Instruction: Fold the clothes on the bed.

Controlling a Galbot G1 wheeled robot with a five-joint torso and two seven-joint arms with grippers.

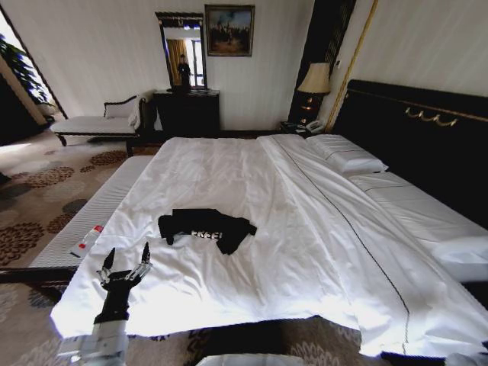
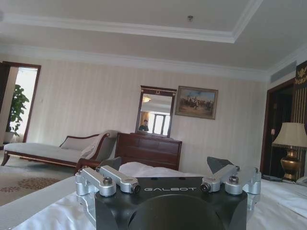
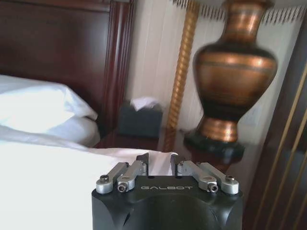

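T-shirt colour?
Black T-shirt with small white chest lettering; best in head view.

We see chaise point(image 1: 95, 122) against far wall, dark dresser point(image 1: 187, 111) beside it, mirror point(image 1: 183, 52) and framed painting point(image 1: 229, 30) above. We note bronze lamp point(image 3: 232, 72) on nightstand, tissue box point(image 3: 140, 119) near it.

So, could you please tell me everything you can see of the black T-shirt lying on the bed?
The black T-shirt is soft dark cloth, crumpled into a low, uneven bundle rather than spread flat. Small white lettering shows near its front edge. A lobe of cloth hangs towards the near side of the bed, and another sticks out on the robot's left. It lies on the white duvet, left of the bed's middle. Nothing grips it: the left gripper hovers apart from it, nearer the foot corner, fingers open.
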